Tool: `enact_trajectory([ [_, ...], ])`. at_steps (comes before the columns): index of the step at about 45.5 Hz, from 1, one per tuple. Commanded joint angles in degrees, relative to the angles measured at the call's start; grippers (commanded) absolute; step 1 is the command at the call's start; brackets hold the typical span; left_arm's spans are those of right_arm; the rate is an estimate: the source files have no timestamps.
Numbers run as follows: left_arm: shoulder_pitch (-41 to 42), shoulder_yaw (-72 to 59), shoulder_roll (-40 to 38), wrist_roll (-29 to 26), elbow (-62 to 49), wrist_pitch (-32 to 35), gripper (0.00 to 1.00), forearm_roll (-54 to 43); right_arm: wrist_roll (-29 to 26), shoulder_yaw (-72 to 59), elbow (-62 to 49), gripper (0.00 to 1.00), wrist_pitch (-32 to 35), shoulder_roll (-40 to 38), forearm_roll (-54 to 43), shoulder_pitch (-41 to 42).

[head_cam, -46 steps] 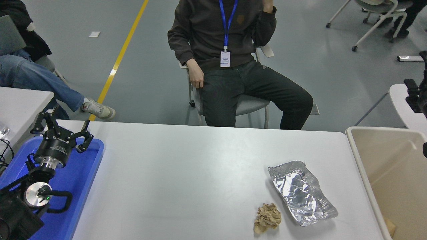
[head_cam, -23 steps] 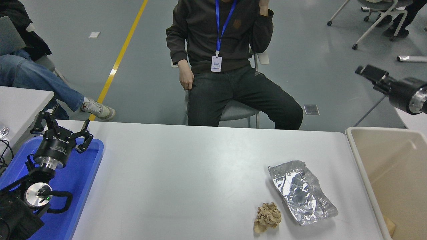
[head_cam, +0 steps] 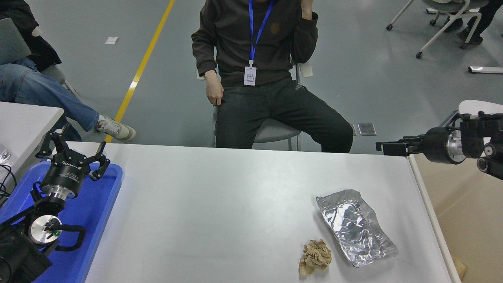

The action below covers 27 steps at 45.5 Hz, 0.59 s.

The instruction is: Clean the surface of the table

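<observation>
The table surface (head_cam: 220,204) is a wide white-grey top. On its right part lie a crumpled sheet of silver foil (head_cam: 355,226) and a crumpled brown paper wad (head_cam: 314,256). My right gripper (head_cam: 383,147) comes in from the right edge, pointing left, above the table's far right corner and well above the foil. It is seen side-on, so its opening does not show. My left gripper (head_cam: 74,149) is open and empty, parked over the blue tray (head_cam: 100,204) at the lower left.
A beige bin (head_cam: 467,212) stands against the table's right edge. A person sits on a chair (head_cam: 275,133) at the far side. A smaller white table (head_cam: 23,122) is at the left, with another seated person behind it.
My right arm swung down and to the left from the upper right, so its gripper now hangs over the table's far right corner. The seated person shifted slightly left.
</observation>
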Motion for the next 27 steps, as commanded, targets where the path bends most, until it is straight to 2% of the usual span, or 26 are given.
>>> enact_trajectory([
  [1,0.0,0.0,0.0,-0.1,0.0,0.0,1.0,0.0,0.8,-1.3,2.1,0.99,-0.1,2.8,-2.4,-5.3],
  [13,0.0,0.0,0.0,0.0,0.0,0.0,1.0,0.0,0.7,-0.4,1.6,0.99,-1.6,4.4,-2.2,-10.6],
  [27,0.0,0.0,0.0,-0.1,0.0,0.0,1.0,0.0,0.7,-0.4,-1.8,0.98,-8.9,6.3,-1.7,-16.8],
])
